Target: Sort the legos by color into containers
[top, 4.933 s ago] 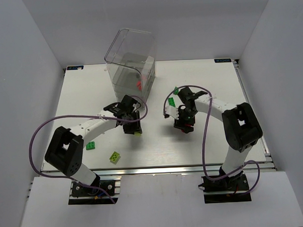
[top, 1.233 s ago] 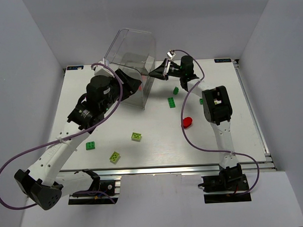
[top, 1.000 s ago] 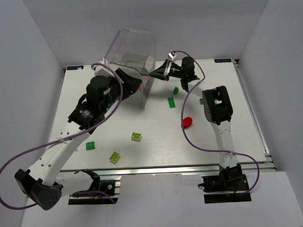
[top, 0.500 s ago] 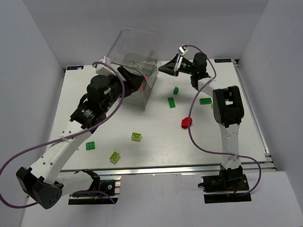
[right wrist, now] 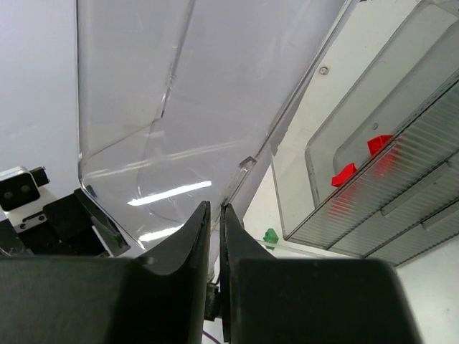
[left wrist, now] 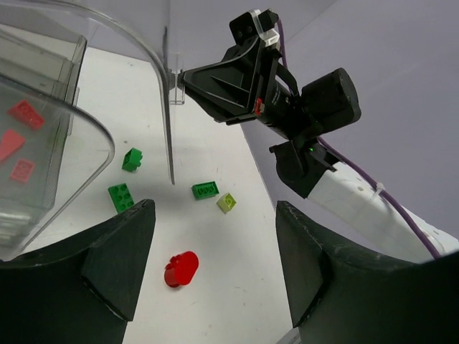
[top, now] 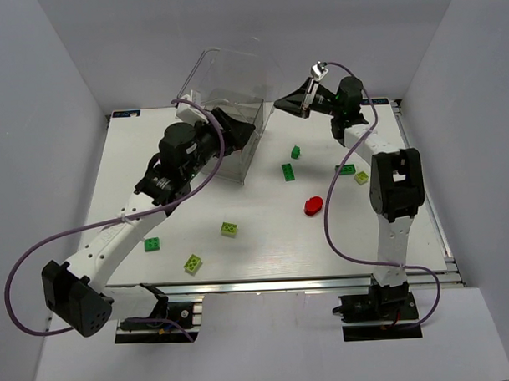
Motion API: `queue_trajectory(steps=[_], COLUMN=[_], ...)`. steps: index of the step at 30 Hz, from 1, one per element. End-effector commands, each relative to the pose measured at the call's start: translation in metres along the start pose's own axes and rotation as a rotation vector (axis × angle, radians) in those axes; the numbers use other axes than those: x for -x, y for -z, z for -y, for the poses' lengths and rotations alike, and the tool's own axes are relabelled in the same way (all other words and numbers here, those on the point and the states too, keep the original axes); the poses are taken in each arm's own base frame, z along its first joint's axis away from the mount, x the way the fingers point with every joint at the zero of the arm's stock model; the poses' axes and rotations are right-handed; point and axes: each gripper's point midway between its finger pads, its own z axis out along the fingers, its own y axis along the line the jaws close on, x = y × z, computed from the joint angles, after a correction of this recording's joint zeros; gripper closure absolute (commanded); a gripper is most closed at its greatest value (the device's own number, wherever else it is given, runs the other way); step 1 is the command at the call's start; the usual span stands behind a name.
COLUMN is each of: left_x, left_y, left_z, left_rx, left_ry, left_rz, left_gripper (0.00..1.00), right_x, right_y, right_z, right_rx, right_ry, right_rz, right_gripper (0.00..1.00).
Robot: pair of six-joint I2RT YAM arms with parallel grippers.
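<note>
Containers (top: 234, 87) with red legos (left wrist: 26, 113) inside

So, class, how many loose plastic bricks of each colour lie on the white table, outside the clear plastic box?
Dark green plastic bricks: 4
Yellow-green plastic bricks: 3
Red plastic brick: 1
Total: 8 on the white table, leaving out those inside the clear plastic box.
</note>
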Motion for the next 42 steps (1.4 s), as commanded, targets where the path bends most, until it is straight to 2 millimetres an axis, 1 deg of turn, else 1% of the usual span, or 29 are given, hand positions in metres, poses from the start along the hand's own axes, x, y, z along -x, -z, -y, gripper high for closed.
queue_trajectory(steps=[1, 5, 7, 9, 10, 11, 14, 15, 17, 18, 19, 21, 23, 24, 26, 27, 28, 29, 30, 31, 33, 34, 36, 37, 38, 39, 40, 41, 42], left_x=[0.009, 0.012, 0.014, 0.014, 0.017, 0.014, 0.021, 0.018, 0.023, 0.019, 0.02, 0.018, 0.022, 0.021, 0.021, 0.022, 0.022, 0.023, 0.026, 0.027, 0.03, 0.033, 0.04, 0.044, 0.049, 0.057, 0.062, 0.068, 0.075], left_y=[-0.008, -0.019, -0.023, -0.03, -0.032, -0.038, -0.044, -0.05, -0.055, -0.061, -0.063, -0.069, -0.072, -0.075, -0.075, -0.075, -0.077, -0.076, -0.076, -0.077, -0.076, -0.075, -0.074, -0.072, -0.07, -0.069, -0.067, -0.063, -0.062], left_z=[0.017, 0.017, 0.016, 0.011, 0.012, 0.009, 0.016, 0.015, 0.021, 0.018, 0.021, 0.022, 0.022, 0.022, 0.025, 0.027, 0.027, 0.028, 0.031, 0.031, 0.034, 0.036, 0.038, 0.039, 0.041, 0.036, 0.039, 0.041, 0.041], left_rx=[-0.08, -0.083, -0.081, -0.058, -0.056, -0.047, -0.07, -0.07, -0.09, -0.085, -0.093, -0.101, -0.111, -0.112, -0.125, -0.13, -0.13, -0.13, -0.135, -0.135, -0.139, -0.14, -0.134, -0.133, -0.13, -0.11, -0.111, -0.111, -0.104], left_ry=[-0.04, -0.064, -0.075, -0.085, -0.088, -0.091, -0.094, -0.095, -0.096, -0.095, -0.095, -0.089, -0.079, -0.073, -0.063, -0.062, -0.055, -0.052, -0.052, -0.052, -0.049, -0.048, -0.05, -0.047, -0.045, -0.044, -0.043, -0.039, -0.035], left_rz=[0.034, 0.053, 0.07, 0.077, 0.084, 0.078, 0.103, 0.098, 0.106, 0.097, 0.099, 0.097, 0.103, 0.1, 0.101, 0.104, 0.103, 0.102, 0.108, 0.108, 0.113, 0.121, 0.141, 0.153, 0.168, 0.194, 0.21, 0.229, 0.253], left_gripper=[0.22, 0.21, 0.21, 0.2, 0.21, 0.2, 0.2, 0.2, 0.21, 0.21, 0.21, 0.25, 0.32, 0.44, 0.56, 0.69, 0.74, 0.8, 0.82, 0.86, 0.87, 0.88, 0.88, 0.88, 0.88, 0.88, 0.88, 0.88, 0.88], right_x=[0.003, 0.002, 0.002, 0.002, 0.003, 0.002, 0.001, 0.001, 0.0, 0.0, 0.0, -0.001, 0.0, 0.0, 0.002, 0.001, 0.001, 0.002, 0.002, 0.001, 0.001, 0.003, 0.001, 0.0, -0.005, -0.003, -0.006, -0.014, -0.013], right_y=[0.004, 0.004, 0.005, 0.006, 0.006, 0.006, 0.006, 0.006, 0.006, 0.007, 0.006, 0.007, 0.007, 0.007, 0.008, 0.007, 0.007, 0.008, 0.008, 0.008, 0.008, 0.01, 0.011, 0.013, 0.015, 0.02, 0.022, 0.026, 0.034], right_z=[-0.062, -0.076, -0.079, -0.085, -0.086, -0.092, -0.096, -0.096, -0.097, -0.096, -0.098, -0.098, -0.1, -0.098, -0.098, -0.097, -0.096, -0.095, -0.094, -0.093, -0.093, -0.093, -0.092, -0.093, -0.091, -0.09, -0.089, -0.084, -0.081], right_rx=[0.081, 0.086, 0.085, 0.087, 0.088, 0.094, 0.098, 0.095, 0.093, 0.09, 0.091, 0.089, 0.088, 0.086, 0.082, 0.081, 0.079, 0.077, 0.076, 0.076, 0.075, 0.073, 0.075, 0.079, 0.079, 0.081, 0.086, 0.091, 0.086], right_ry=[0.154, 0.162, 0.158, 0.16, 0.164, 0.171, 0.175, 0.17, 0.169, 0.165, 0.165, 0.165, 0.164, 0.163, 0.164, 0.163, 0.163, 0.162, 0.162, 0.162, 0.166, 0.168, 0.179, 0.188, 0.197, 0.214, 0.227, 0.245, 0.269], right_rz=[-0.011, -0.015, -0.016, -0.013, -0.011, -0.011, -0.016, -0.014, -0.015, -0.016, -0.017, -0.017, -0.014, -0.015, -0.01, -0.01, -0.009, -0.008, -0.006, -0.01, -0.008, -0.007, -0.013, -0.018, -0.032, -0.031, -0.042, -0.08, -0.083], right_gripper=[1.0, 1.0, 1.0, 1.0, 1.0, 1.0, 1.0, 1.0, 1.0, 1.0, 1.0, 1.0, 1.0, 1.0, 0.97, 0.95, 0.9, 0.88, 0.85, 0.76, 0.63, 0.49, 0.35, 0.23, 0.2, 0.13, 0.11, 0.11, 0.11])
